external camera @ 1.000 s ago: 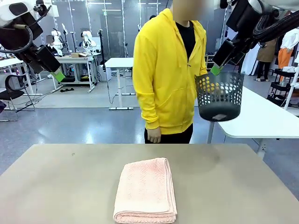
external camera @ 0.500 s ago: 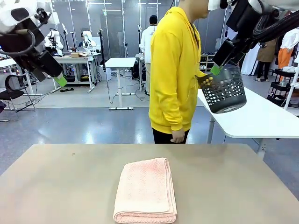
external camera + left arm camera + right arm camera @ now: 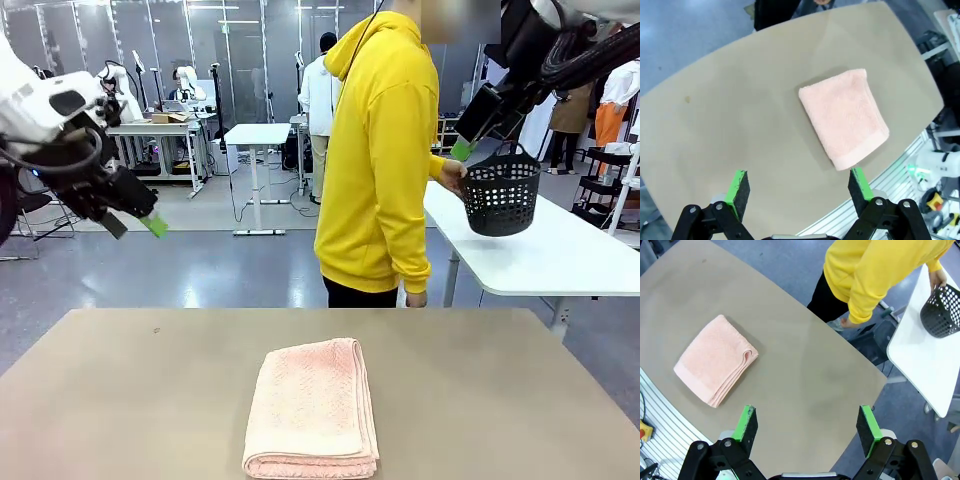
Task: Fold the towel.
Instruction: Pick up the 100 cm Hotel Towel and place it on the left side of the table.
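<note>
Near the worktop's [image 3: 120, 380] front edge, the light pink terry towel [image 3: 312, 408] lies already folded. Left wrist view: left tool [image 3: 799, 186] released, high above. Right wrist view: right tool [image 3: 809, 429] released; the left tool is coming down toward the table.

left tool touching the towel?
Apart. Front view: left tool hangs high above the table, well clear of the folded towel.

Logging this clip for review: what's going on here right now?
A light pink terry towel lies folded on the tan table, untouched. Both arms are raised off it, the left gripper and right gripper open and empty. A person in a yellow hoodie holds a black perforated basket over the white side table.
</note>
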Controlling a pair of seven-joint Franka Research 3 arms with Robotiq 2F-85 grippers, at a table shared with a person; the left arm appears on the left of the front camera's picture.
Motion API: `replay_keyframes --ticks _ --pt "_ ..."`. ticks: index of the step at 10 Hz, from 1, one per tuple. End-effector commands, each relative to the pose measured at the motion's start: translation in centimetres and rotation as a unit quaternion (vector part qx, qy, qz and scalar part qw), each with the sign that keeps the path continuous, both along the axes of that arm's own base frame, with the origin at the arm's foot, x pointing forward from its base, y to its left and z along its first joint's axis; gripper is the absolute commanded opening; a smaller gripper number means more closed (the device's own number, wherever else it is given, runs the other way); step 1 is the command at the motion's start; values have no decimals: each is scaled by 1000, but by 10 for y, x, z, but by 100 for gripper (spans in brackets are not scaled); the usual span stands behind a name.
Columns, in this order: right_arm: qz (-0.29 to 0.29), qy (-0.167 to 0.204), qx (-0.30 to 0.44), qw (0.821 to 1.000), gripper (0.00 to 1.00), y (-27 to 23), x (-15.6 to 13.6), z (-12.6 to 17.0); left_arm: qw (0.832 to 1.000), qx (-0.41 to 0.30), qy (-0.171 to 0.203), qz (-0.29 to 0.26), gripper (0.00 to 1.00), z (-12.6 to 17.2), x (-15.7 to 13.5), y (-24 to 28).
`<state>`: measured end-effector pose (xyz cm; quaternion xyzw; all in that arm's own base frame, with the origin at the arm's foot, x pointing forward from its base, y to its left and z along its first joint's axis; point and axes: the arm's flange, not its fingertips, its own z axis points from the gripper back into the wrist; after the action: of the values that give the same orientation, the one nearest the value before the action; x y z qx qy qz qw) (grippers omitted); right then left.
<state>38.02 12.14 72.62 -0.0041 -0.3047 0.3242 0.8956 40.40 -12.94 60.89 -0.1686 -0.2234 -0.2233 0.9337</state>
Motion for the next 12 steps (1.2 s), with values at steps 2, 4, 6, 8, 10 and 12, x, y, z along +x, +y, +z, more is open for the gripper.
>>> replay_keyframes --ticks 2,4,6,8,10,12 --pt "-4 3 2 1000 100 0 0 1 998 -49 23 -11 100 -55 21 -4" --pt "-4 3 2 1000 100 0 0 1 995 -87 52 -9 100 -94 32 -15" --pt "-4 3 2 1000 100 0 0 1 990 -122 77 -2 100 -132 39 -24" --pt "-4 3 2 1000 100 0 0 1 982 -153 107 3 100 -171 42 -31" --pt "-4 3 2 1000 100 0 0 1 977 -177 122 8 100 -205 41 -39" --pt "-4 3 2 1000 100 0 0 1 968 -213 136 14 100 -240 39 -45"
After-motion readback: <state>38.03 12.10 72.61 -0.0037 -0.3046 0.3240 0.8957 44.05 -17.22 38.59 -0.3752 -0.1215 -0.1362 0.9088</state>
